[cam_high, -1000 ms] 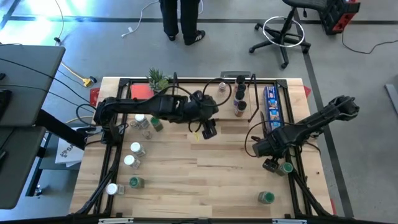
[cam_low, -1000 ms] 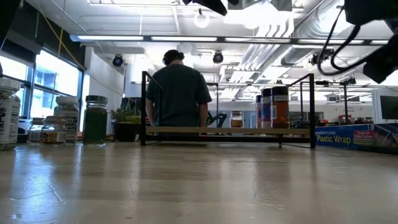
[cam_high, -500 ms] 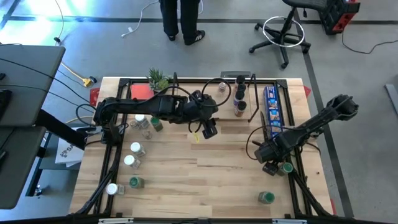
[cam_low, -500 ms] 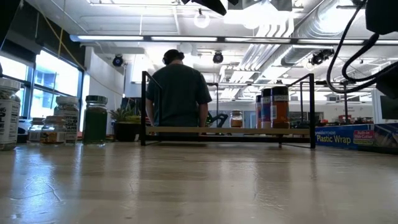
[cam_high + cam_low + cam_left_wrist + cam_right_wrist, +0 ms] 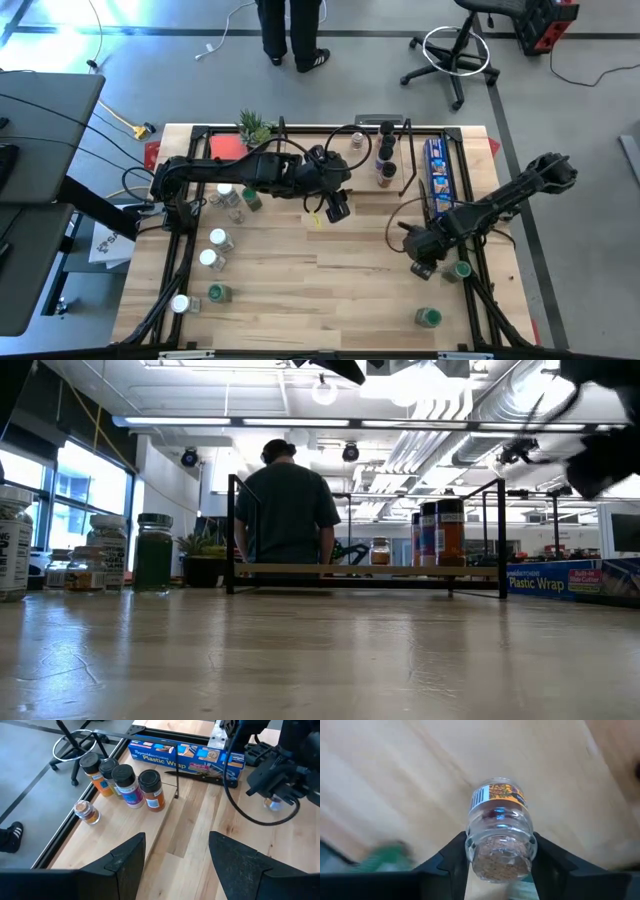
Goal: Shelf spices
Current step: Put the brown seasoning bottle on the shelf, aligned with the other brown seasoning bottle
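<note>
My right gripper (image 5: 419, 262) is over the table's right part, shut on a small clear jar (image 5: 499, 815) with a yellow label and a brown end. My left gripper (image 5: 337, 208) hangs open and empty above the table's middle, just in front of the shelf (image 5: 340, 160). The shelf is a low wood rack with a black frame at the far edge, with several jars (image 5: 131, 785) standing on its board. More jars (image 5: 218, 238) stand on the table at the left. Two green-topped jars (image 5: 460, 268) (image 5: 428, 317) stand at the near right. My right gripper pinches the jar between its two fingers (image 5: 451, 857), one on each side of the glass near the jar's brown end (image 5: 500, 856). The jar's body points away from the wrist, past the fingertips. It is lifted clear of the table.
A long blue box of plastic wrap (image 5: 437, 175) lies along the right rail beside the shelf. A small potted plant (image 5: 254, 126) stands at the far left corner. Bare wood lies across the table's middle and near side. A person (image 5: 285, 505) stands beyond the far edge.
My right gripper has gone from beside the green-topped jar toward the table's left. My left gripper has kept still.
</note>
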`<state>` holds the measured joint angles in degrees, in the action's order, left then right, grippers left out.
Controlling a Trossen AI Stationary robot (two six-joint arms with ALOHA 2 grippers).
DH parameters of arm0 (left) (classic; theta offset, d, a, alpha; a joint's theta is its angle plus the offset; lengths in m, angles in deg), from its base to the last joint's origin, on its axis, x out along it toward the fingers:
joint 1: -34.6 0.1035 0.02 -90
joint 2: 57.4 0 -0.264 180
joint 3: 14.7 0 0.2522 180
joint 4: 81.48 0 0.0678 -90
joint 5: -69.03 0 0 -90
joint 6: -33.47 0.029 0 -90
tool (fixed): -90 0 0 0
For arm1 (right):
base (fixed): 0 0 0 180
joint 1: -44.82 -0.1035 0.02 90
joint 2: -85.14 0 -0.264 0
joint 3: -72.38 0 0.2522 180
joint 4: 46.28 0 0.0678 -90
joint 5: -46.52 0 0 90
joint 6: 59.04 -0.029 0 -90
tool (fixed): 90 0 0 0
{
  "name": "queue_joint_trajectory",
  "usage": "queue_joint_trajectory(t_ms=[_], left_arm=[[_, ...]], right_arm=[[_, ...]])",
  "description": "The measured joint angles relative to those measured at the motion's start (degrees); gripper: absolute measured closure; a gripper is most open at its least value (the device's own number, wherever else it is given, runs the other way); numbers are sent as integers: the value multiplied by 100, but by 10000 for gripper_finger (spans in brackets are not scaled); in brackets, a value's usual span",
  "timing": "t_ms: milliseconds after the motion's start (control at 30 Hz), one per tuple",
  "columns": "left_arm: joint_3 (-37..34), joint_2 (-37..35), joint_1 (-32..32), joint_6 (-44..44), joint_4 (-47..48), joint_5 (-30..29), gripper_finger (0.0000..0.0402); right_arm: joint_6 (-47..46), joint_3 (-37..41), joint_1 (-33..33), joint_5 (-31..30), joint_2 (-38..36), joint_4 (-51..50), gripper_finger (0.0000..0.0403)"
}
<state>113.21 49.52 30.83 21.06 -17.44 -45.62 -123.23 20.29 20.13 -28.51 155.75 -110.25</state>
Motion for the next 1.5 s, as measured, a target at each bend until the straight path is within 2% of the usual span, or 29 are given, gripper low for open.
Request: queue_joint_trajectory(t_ms=[167, 367, 600, 767, 900, 1033, 1133, 1267, 1367, 1500], left_arm=[[0, 0, -22, -2, 4, 4, 188], [0, 0, -60, -2, 9, 17, 188], [2, 0, -190, -143, 143, 224, 188], [7, -35, -335, -308, 430, 272, 188], [7, -224, -460, -529, 791, 192, 188], [7, -567, -472, -909, 1449, 99, 188], [9, -807, -483, -1307, 1970, 14, 188], [11, -1049, -575, -1720, 2584, -108, 188], [11, -1065, -712, -1881, 2802, -282, 188], [-489, -1045, -847, -1591, 2167, -141, 188]], right_arm=[[493, -600, 704, -164, 465, 9, 245], [1861, -1790, 1409, -320, 2037, 5, 245], [3028, -3303, 1785, -342, 3678, -299, 244], [3595, -4055, 1927, -852, 4223, -431, 177], [3814, -4454, 2021, -1224, 4141, -476, 147], [4198, -4627, 2057, -1243, 4010, -777, 143], [4369, -4609, 2053, -1274, 3652, -877, 141], [4498, -4469, 1957, -1738, 2954, -1299, 141], [4501, -4308, 1925, -1983, 2149, -1486, 140], [4405, -4041, 1933, -2222, 988, -1585, 140]])
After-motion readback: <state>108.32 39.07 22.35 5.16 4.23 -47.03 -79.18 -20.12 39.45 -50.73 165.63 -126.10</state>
